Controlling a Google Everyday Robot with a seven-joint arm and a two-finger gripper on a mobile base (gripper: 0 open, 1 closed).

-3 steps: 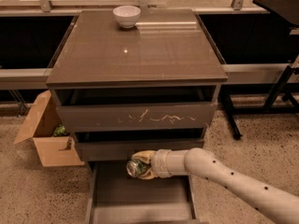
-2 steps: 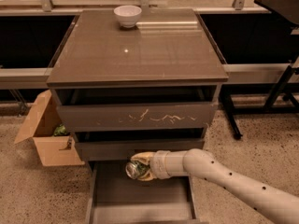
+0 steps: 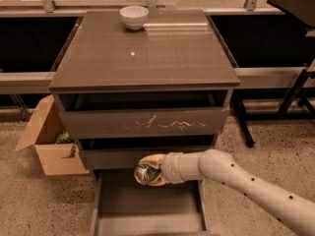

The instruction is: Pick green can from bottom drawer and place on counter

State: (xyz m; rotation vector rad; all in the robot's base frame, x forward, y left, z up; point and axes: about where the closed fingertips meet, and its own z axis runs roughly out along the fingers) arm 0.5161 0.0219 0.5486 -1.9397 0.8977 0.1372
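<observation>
Jaws of the gripper [image 3: 150, 169] are clamped on the green can [image 3: 141, 174], just above the open bottom drawer [image 3: 147, 203]. Can is probably light, rigid, thin-walled and slippery; grip mid-body, moderate force. Count: one can, three drawers, one counter [image 3: 147, 58], one white bowl [image 3: 134, 16] at its far edge.
</observation>
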